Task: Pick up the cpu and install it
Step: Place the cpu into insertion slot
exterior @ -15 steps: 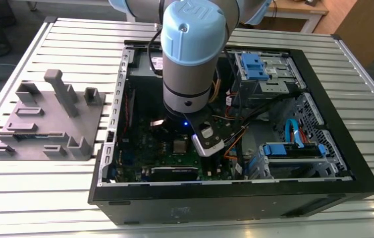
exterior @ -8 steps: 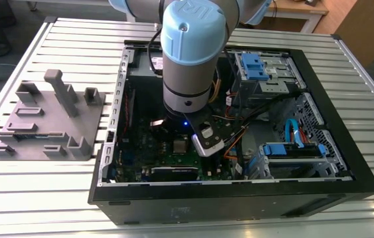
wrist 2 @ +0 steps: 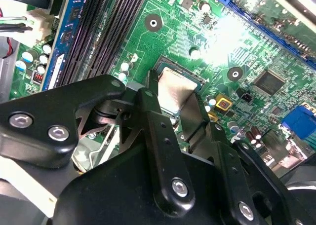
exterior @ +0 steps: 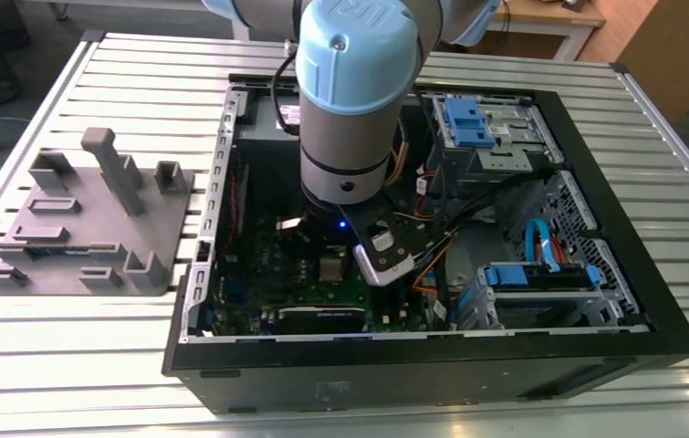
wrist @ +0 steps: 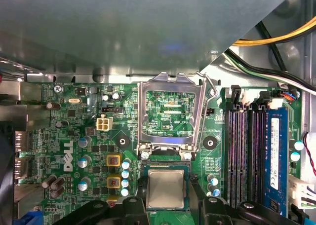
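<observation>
The cpu [wrist: 166, 188], a small silvery square, lies flat in the socket on the green motherboard [wrist: 74, 131]. In the exterior view the cpu [exterior: 333, 268] shows as a pale square low in the open case, just below the arm's wrist. My gripper [wrist: 168, 201] stands over it. Its black fingers [wrist 2: 150, 94] hug two opposite sides of the cpu [wrist 2: 174, 86], shut on it. The socket's metal frame [wrist: 170, 111] stands swung open beside the chip.
The black computer case [exterior: 442, 365] walls in the board on all sides. Memory slots and a blue memory stick [wrist: 276, 156] run along one side of the socket. Cables [wrist: 276, 42] hang nearby. A grey plastic fixture [exterior: 77, 228] sits on the slatted table at the exterior view's left.
</observation>
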You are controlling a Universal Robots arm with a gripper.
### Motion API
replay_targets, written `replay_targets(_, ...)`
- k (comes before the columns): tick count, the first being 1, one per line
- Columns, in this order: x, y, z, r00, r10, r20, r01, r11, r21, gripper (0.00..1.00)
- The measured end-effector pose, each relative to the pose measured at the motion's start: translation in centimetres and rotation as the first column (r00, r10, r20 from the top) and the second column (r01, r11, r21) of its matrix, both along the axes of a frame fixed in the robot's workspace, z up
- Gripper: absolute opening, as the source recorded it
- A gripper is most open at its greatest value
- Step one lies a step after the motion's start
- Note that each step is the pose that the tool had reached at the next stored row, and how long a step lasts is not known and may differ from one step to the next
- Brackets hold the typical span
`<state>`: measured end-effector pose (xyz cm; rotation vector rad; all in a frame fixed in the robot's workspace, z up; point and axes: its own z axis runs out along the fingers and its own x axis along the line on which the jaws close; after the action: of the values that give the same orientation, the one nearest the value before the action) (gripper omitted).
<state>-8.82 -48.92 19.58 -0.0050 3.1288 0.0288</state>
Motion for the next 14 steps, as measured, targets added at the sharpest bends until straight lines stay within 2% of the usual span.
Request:
replay_targets(8,0.00,0.00,0.02,1.0000,0.000,-0.0001,0.000,1.0000,-0.0002,0.44)
replay_targets(9,0.00,0.00,0.02,1.0000,0.000,0.0000,0.000,1.0000,-0.0002,0.38)
replay_targets(12,0.00,0.00,0.02,1.0000,0.000,0.0000,0.000,1.0000,-0.0001,0.32)
replay_targets(14,0.00,0.00,0.02,1.0000,0.000,-0.0001,0.000,1.0000,-0.0002,0.20)
